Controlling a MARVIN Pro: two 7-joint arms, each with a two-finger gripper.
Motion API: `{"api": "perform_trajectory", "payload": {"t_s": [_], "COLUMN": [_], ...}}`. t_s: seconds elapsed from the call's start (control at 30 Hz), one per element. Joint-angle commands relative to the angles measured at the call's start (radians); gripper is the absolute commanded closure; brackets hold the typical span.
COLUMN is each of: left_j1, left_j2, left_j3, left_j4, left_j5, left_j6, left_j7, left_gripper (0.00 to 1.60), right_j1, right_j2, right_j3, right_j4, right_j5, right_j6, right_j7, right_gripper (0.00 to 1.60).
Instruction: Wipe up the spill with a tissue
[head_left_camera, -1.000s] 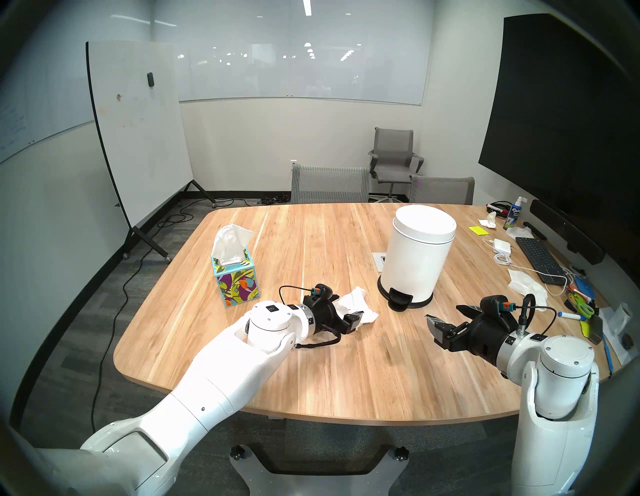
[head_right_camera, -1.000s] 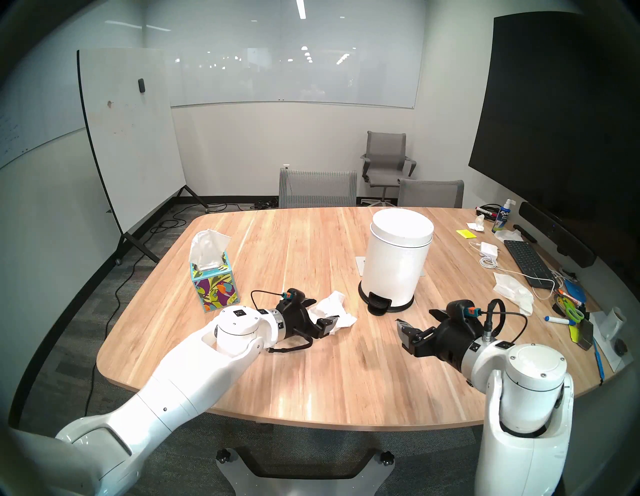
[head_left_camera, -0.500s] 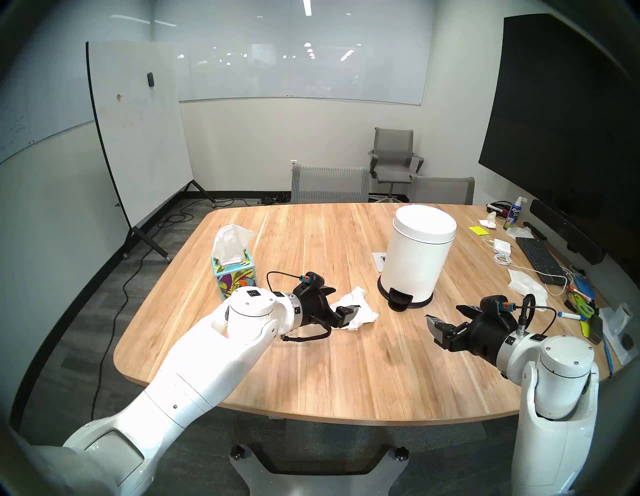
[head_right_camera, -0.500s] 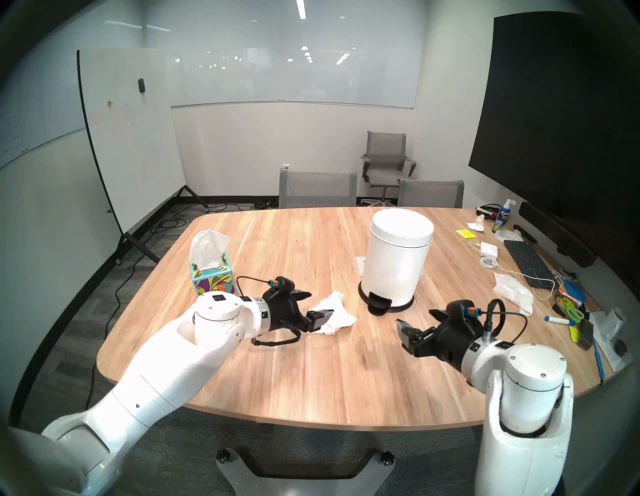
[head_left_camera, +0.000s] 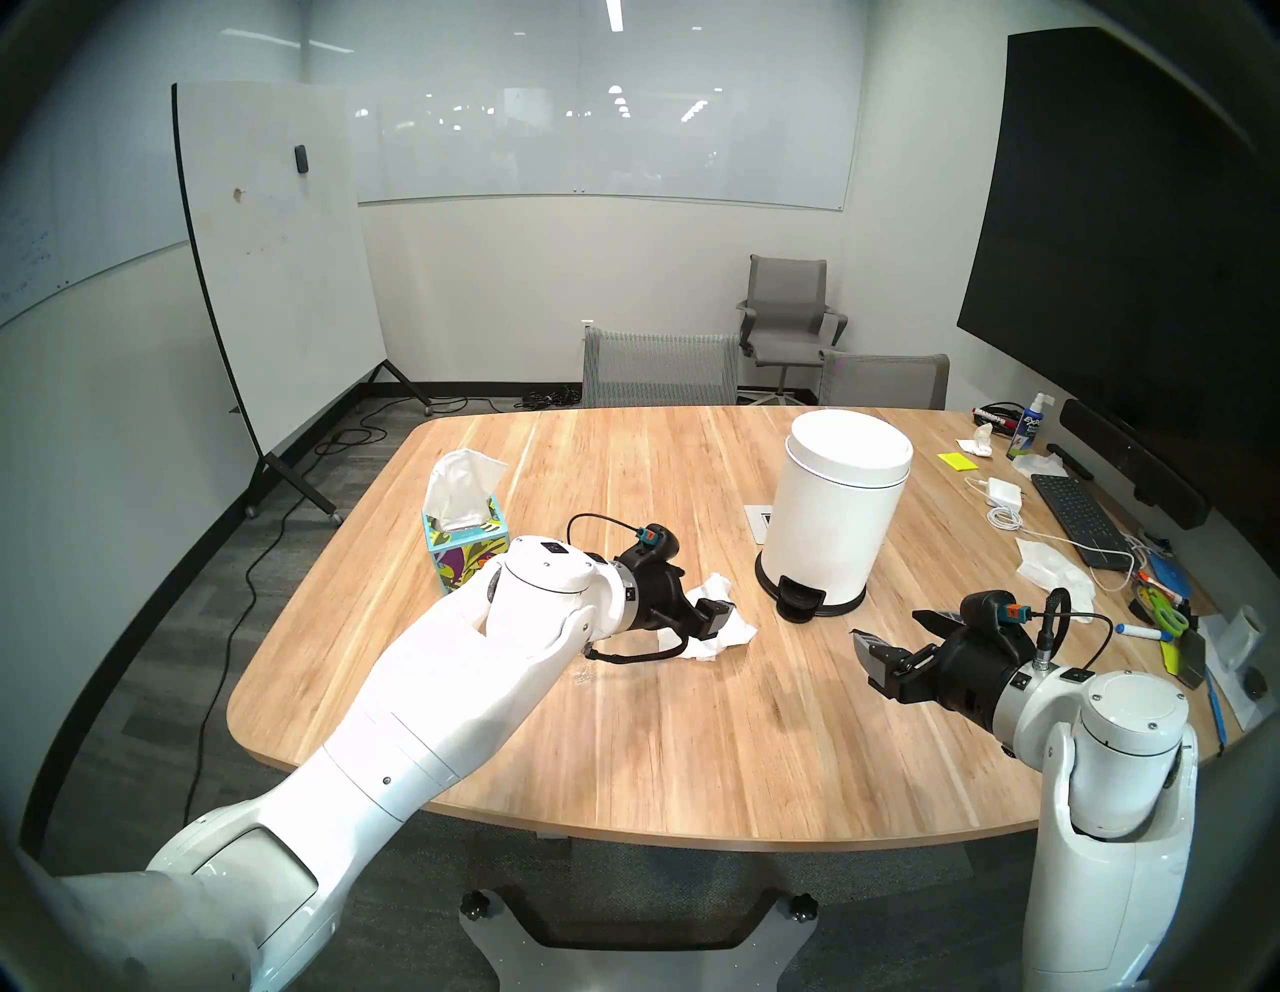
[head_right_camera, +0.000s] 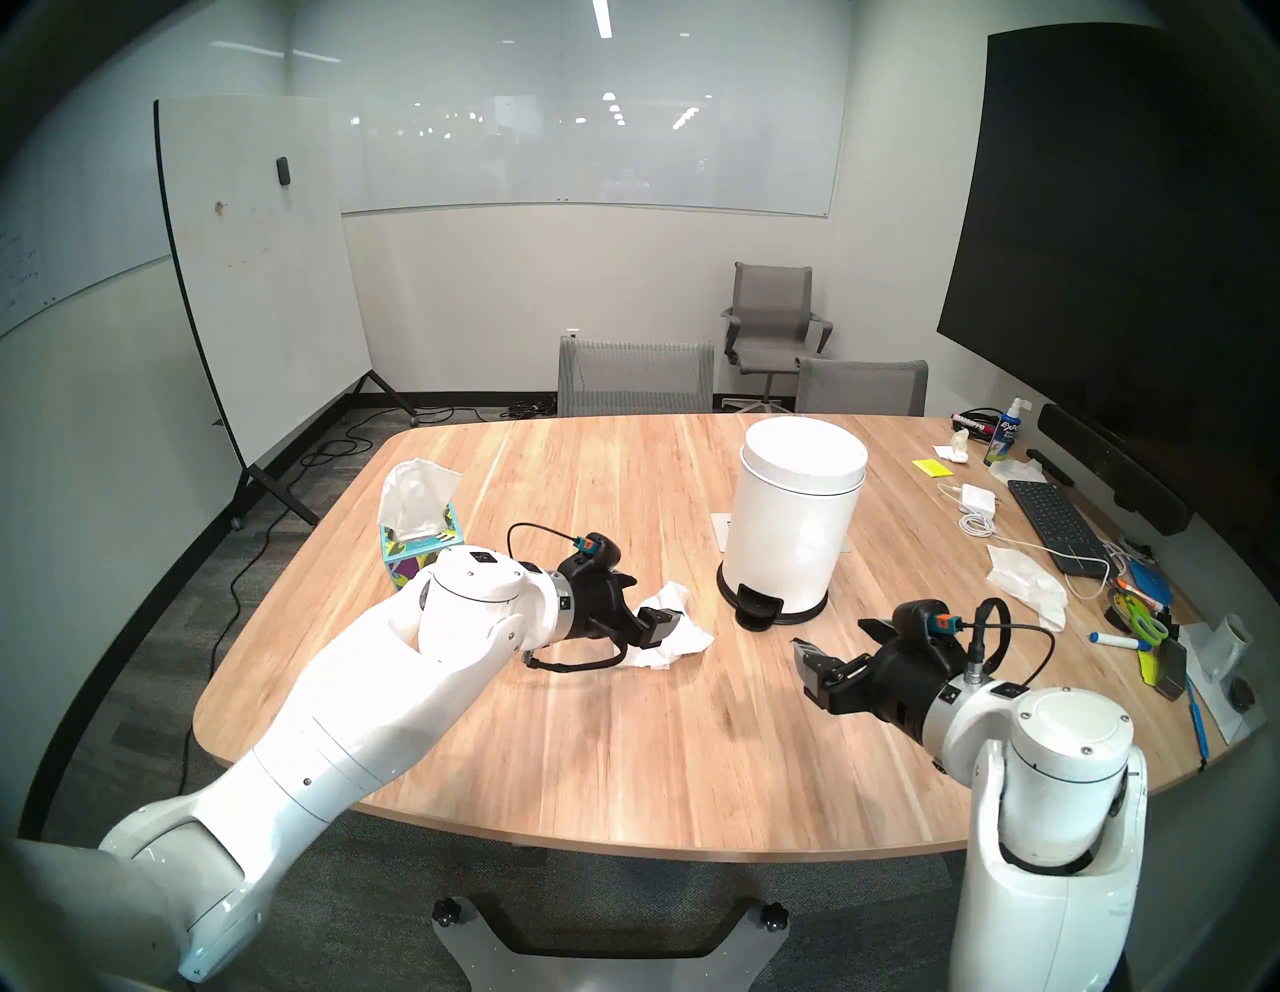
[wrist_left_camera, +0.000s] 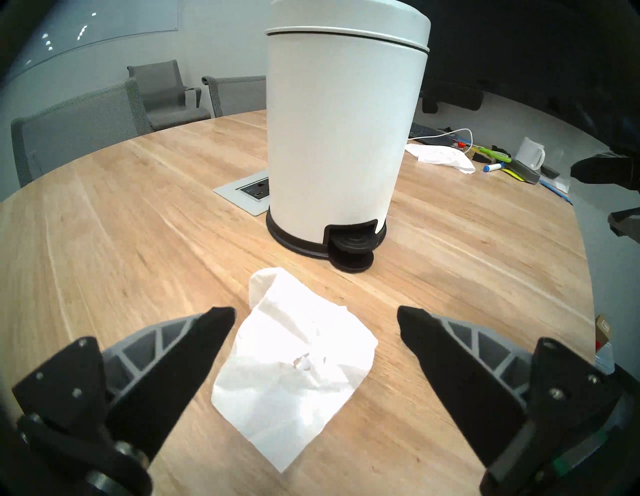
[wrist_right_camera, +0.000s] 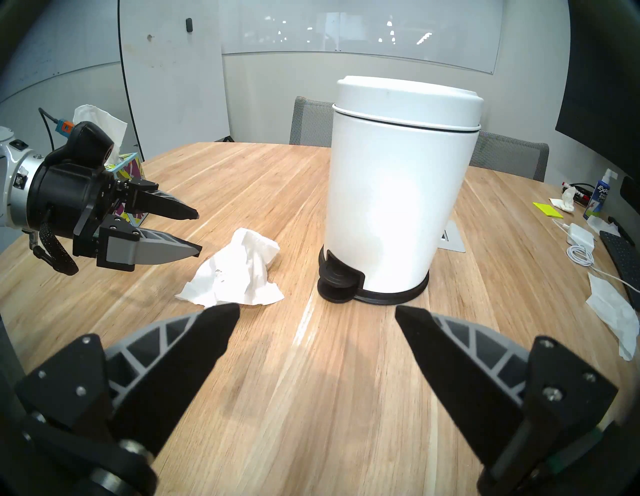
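Note:
A crumpled white tissue (head_left_camera: 727, 634) (head_right_camera: 682, 637) lies on the wooden table (head_left_camera: 692, 748) just left of the pedal bin. My left gripper (head_left_camera: 713, 599) (head_right_camera: 654, 599) hovers over the tissue's near-left part, open and holding nothing. The left wrist view shows the tissue (wrist_left_camera: 298, 360) between and ahead of the spread fingers (wrist_left_camera: 194, 346). My right gripper (head_left_camera: 886, 627) (wrist_right_camera: 317, 311) is open and empty above bare wood, to the right of the tissue (wrist_right_camera: 239, 273). The spill shows faintly, clear on the table just below my left wrist, left of the tissue.
A white pedal bin (head_left_camera: 838, 506) stands right of the tissue, with a power socket plate (wrist_left_camera: 246, 194) behind it. A leaf-print tissue box (head_left_camera: 471, 554) sits behind my left wrist. A keyboard (head_left_camera: 1073, 512), cables, pens and another loose tissue (head_left_camera: 1053, 568) crowd the table's right edge.
My left wrist pulled back to the left, then rose and swung toward the far side, tipping the open gripper over the tissue. The tissue and the right arm stayed put.

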Motion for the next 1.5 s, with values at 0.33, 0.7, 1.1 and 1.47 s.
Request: {"api": "perform_trajectory", "payload": {"t_s": [0.33, 0.7, 1.1, 1.47], "left_j1": [-0.137, -0.162, -0.166, -0.151], "left_j2": [-0.133, -0.182, -0.186, -0.164], "left_j3": [0.044, 0.079, 0.099, 0.101], "left_j4": [0.156, 0.228, 0.274, 0.279], "left_j5": [0.007, 0.022, 0.03, 0.035], "left_j6": [0.052, 0.033, 0.003, -0.016], "left_j7": [0.022, 0.049, 0.061, 0.056], "left_gripper": [0.0, 0.0, 0.32, 0.93], "right_j1": [0.002, 0.002, 0.001, 0.001], "right_j2": [0.001, 0.001, 0.001, 0.001], "right_j3": [0.002, 0.002, 0.003, 0.003], "right_j4": [-0.02, -0.02, -0.021, -0.021], "right_j5": [0.001, 0.001, 0.001, 0.001], "right_j6": [-0.001, -0.001, -0.001, 0.0], "right_j7": [0.0, 0.0, 0.0, 0.0], "right_gripper": [0.0, 0.0, 0.0, 0.0]}}
